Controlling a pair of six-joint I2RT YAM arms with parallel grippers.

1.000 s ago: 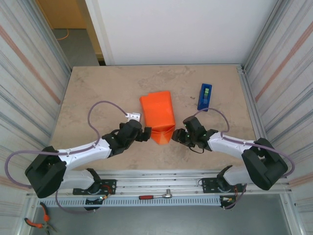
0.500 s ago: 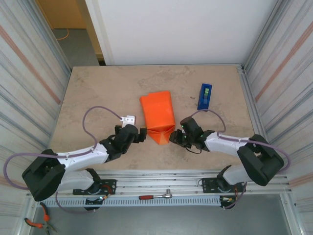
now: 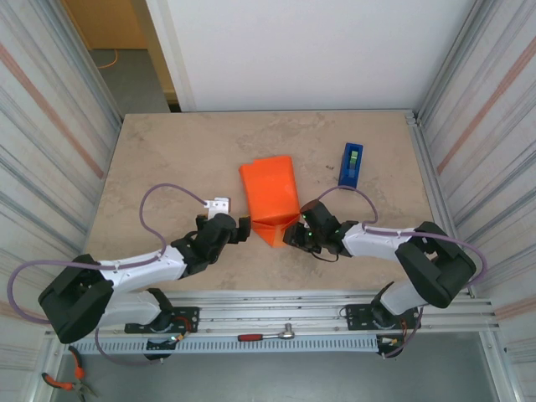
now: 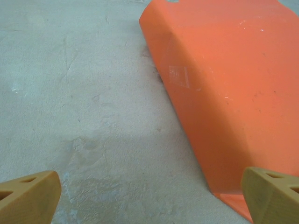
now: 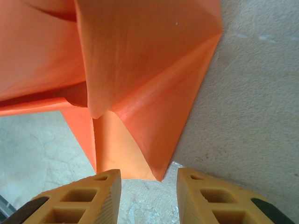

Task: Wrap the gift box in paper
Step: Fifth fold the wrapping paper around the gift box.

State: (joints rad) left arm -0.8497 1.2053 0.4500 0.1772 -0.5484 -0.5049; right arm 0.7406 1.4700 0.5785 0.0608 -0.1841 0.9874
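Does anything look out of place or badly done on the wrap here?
The paper is not finished at its near-end flap: the folded layers gape instead of lying flat, and the triangular tip juts onto the table just ahead of the right gripper. No tear shows. The tape dispenser sits apart.

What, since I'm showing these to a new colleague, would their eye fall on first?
The bright orange paper stands out, folded into a parcel mid-table, its near end creased to a pointed flap. The right gripper sits at that point, jaws apart around the tip; the left gripper is wide open beside the parcel. A blue tape dispenser lies farther right.
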